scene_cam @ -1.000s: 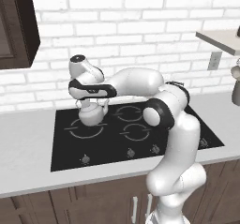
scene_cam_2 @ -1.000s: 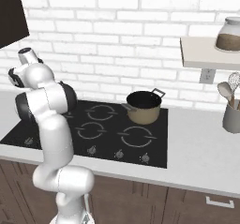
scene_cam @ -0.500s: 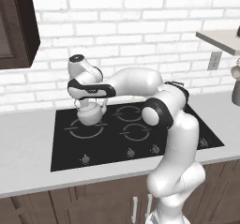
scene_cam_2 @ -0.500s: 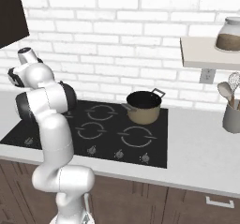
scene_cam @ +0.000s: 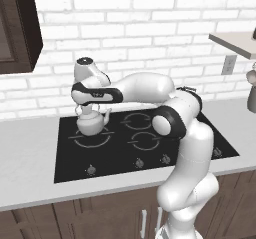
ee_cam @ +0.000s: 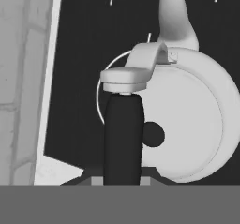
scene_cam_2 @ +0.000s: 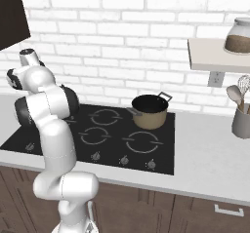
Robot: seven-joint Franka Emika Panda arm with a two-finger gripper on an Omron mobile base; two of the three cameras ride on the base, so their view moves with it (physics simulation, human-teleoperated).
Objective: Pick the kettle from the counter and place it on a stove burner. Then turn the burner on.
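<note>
The end effector (scene_cam: 89,108) is clamped on the arched handle of the kettle (scene_cam: 91,123), which sits over the stove burner (scene_cam: 91,139) at the left end of the stove (scene_cam: 200,133). A tan pot (scene_cam_2: 150,111) stands on a back burner, and the bench (scene_cam: 25,153) surrounds the cooktop.

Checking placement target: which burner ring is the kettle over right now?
The kettle, held by the gripper, is over the left ring, the widest one, nearest the counter's left stretch. The other three rings lie to its right.
</note>
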